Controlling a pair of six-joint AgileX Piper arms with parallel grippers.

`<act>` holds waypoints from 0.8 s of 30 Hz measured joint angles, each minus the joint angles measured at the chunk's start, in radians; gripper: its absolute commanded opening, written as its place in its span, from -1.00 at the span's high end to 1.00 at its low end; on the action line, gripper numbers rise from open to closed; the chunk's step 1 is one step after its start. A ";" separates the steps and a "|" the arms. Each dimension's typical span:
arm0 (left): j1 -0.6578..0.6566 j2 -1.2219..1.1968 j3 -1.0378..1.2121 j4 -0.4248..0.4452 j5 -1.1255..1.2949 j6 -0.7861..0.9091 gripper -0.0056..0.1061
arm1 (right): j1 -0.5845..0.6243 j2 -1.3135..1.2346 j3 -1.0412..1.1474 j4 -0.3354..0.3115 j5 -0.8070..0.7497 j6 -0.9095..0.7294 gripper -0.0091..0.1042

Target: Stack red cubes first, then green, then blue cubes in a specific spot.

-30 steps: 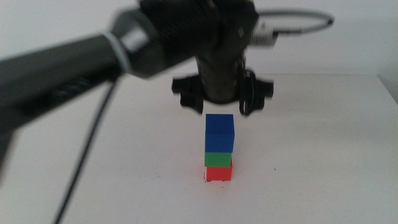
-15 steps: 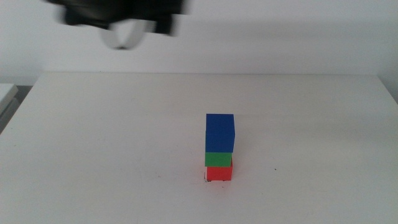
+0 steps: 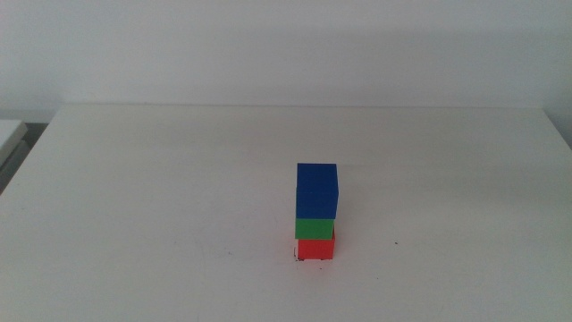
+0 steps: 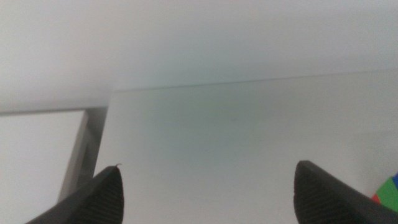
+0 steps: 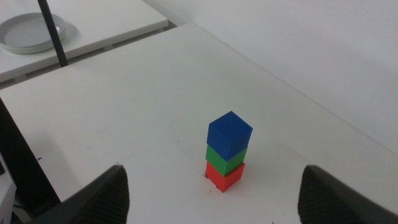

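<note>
- Up off the table, the left gripper (image 4: 208, 186) has its two dark jaws spread wide with nothing between them; its wrist view looks along the white table (image 4: 249, 137) toward the far edge.
- Likewise the right gripper (image 5: 214, 190) stands parted and empty, well above and apart from the cubes.
- Neither arm shows in the middle view.
- On the tabletop stands a three-cube tower: the red cube (image 3: 315, 248) at the bottom, the green cube (image 3: 315, 228) on it, the blue cube (image 3: 317, 190) on top.
- At the red cube's base, tiny black corner marks (image 3: 296, 258) peek out, so the tower sits on the marked spot.
- A lone black speck (image 3: 395, 242) lies near the tower.
- Beyond the table, the right wrist view shows a grey round dish (image 5: 32, 32) on a neighbouring surface.
</note>
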 measured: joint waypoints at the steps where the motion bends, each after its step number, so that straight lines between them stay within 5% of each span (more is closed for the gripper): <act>1: 0.025 -0.016 0.009 -0.015 0.000 0.002 -0.78 | 0.000 0.000 0.000 0.000 0.000 0.000 -0.61; 16: 0.080 -0.112 0.035 -0.066 -0.018 0.007 -0.78 | 0.000 0.000 0.000 0.000 0.000 0.000 -0.61; 24: 0.080 -0.238 0.306 -0.056 -0.163 0.007 -0.78 | -0.002 -0.034 0.169 0.000 -0.122 0.000 -0.61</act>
